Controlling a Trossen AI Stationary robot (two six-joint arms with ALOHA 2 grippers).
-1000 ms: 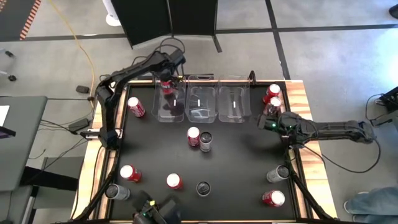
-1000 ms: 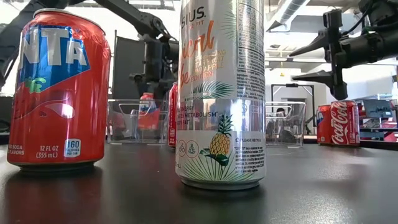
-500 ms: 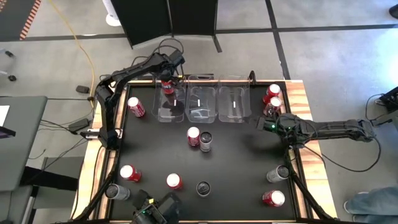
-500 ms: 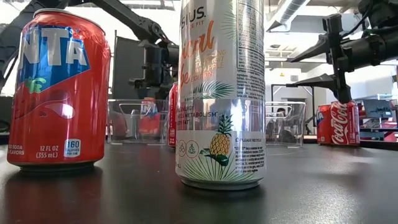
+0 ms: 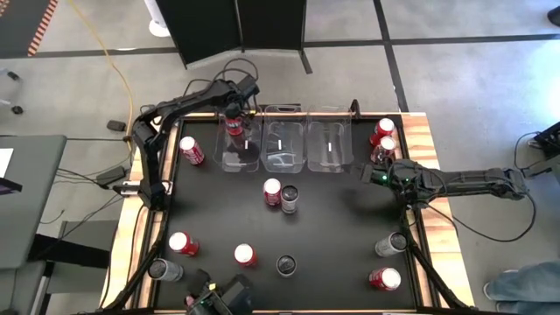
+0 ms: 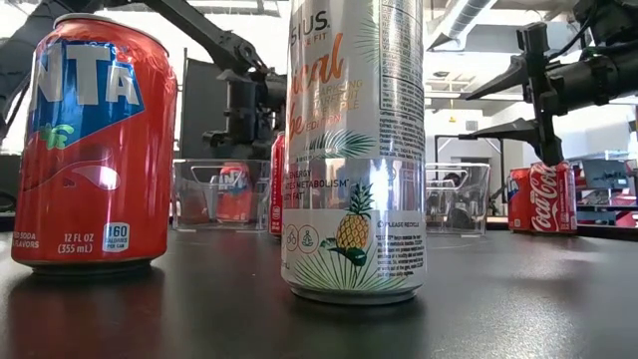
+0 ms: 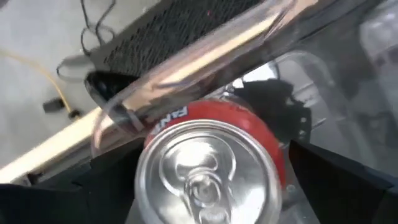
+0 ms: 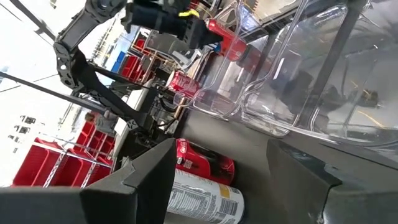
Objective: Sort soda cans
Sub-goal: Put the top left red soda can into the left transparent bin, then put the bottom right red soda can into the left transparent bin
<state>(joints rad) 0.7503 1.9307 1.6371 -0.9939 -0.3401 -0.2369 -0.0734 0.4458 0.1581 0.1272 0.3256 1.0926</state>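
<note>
Standing inside the left clear bin [image 5: 238, 140] is a red can [image 5: 234, 125], right under the left claw [image 5: 234, 112]. That claw has let go; its fingers sit wide on each side of the can's silver top. More cans [image 5: 280, 195] are spread over the black desk [image 5: 332, 227]: red and grey ones in the middle, along the near edge, and two red ones [image 5: 383, 136] at the far right corner. Near those two, the right claw [image 5: 371, 173] hangs above the desk, spread apart with nothing in it.
</note>
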